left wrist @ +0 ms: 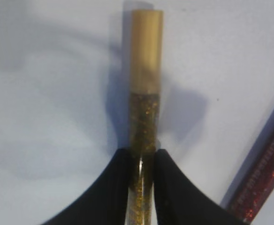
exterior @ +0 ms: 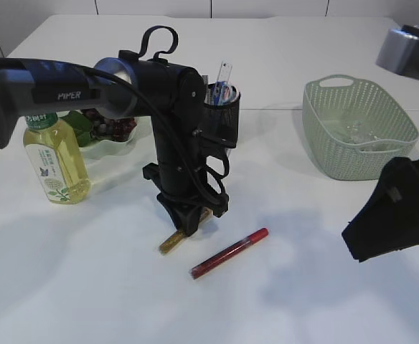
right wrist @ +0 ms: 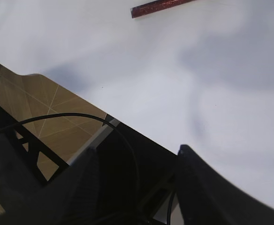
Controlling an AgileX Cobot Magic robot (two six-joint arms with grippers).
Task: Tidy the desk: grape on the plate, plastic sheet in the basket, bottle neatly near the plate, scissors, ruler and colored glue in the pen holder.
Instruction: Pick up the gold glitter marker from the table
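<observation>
A gold glitter glue tube [exterior: 171, 242] lies on the white table, and my left gripper [exterior: 189, 222] stands straight down over it. In the left wrist view both jaws press against the gold tube [left wrist: 146, 70], so the left gripper [left wrist: 142, 157] is shut on it. A red glitter glue tube [exterior: 229, 253] [left wrist: 263, 178] [right wrist: 160, 6] lies just to the right. The black mesh pen holder [exterior: 222, 115] holds a clear ruler [exterior: 224, 74]. Grapes [exterior: 116, 129] rest on the white plate [exterior: 116, 147], next to the upright bottle [exterior: 56, 161]. My right gripper [right wrist: 136, 152] is open and holds nothing.
The green basket [exterior: 358, 129] at the right holds a clear plastic sheet [exterior: 354, 133]. My right arm [exterior: 396, 208] hangs near the table's front right edge, and the floor shows beyond that edge in the right wrist view.
</observation>
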